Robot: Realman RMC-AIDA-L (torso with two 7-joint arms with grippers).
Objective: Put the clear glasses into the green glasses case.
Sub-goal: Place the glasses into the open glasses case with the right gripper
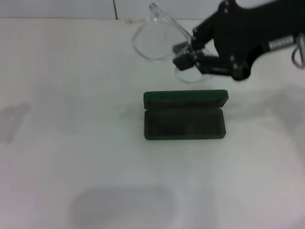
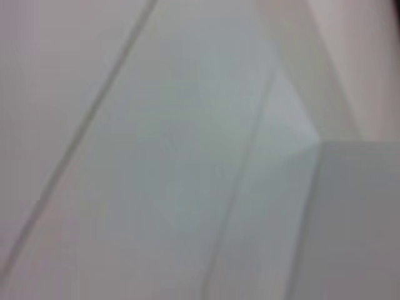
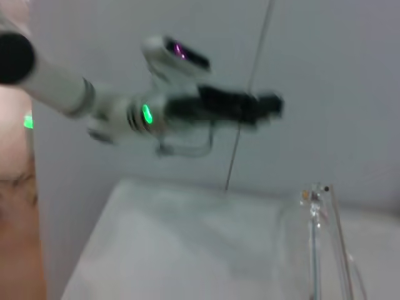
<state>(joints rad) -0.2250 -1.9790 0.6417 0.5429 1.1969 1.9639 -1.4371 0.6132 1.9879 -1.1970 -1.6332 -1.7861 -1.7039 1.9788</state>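
The green glasses case lies open at the middle of the table, its lid standing up at the far side and the dark lining facing up. The clear glasses hang tilted in the air beyond and above the case, one lens toward the left. My right gripper comes in from the upper right and is shut on them near the bridge. In the right wrist view a clear frame edge of the glasses shows close up. My left gripper is held up off to the side, far from the case.
The white table has faint grey smudges at the left and near the front edge. A wall with a vertical seam rises behind the table. The left wrist view holds only pale wall panels.
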